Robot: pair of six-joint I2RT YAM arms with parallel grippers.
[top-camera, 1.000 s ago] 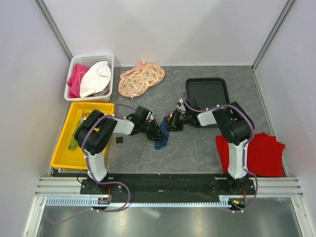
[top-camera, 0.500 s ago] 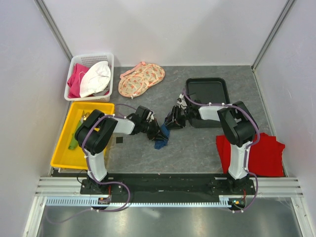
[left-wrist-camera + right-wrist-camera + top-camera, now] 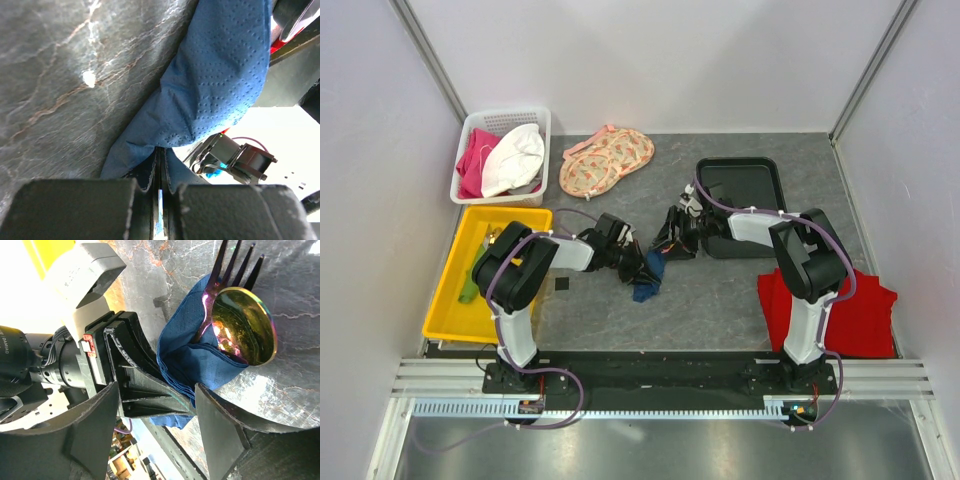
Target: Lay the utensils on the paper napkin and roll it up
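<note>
The paper napkin (image 3: 646, 287) is a bunched navy-blue bundle at the table's middle. In the right wrist view the napkin (image 3: 197, 362) wraps around the utensils, and a gold spoon bowl (image 3: 245, 332) and dark fork tines (image 3: 240, 265) stick out of its top. My left gripper (image 3: 641, 268) is shut on the napkin's edge; in its own view the blue paper (image 3: 215, 85) fans out from the closed gripper (image 3: 161, 167). My right gripper (image 3: 671, 243) stands open just right of the bundle. In its own view the right gripper (image 3: 157, 427) straddles the left gripper's tips without touching the napkin.
A black tray (image 3: 768, 172) lies behind the right arm. At the back left are a peach floral fabric (image 3: 607, 160) and a white basket (image 3: 467, 135) of cloths. A yellow tray (image 3: 450, 300) sits at the left edge, a red cloth (image 3: 860, 310) at the right.
My right gripper has opened, let go of the napkin bundle and drawn back a little toward the black tray. The left gripper has stayed shut on the napkin.
</note>
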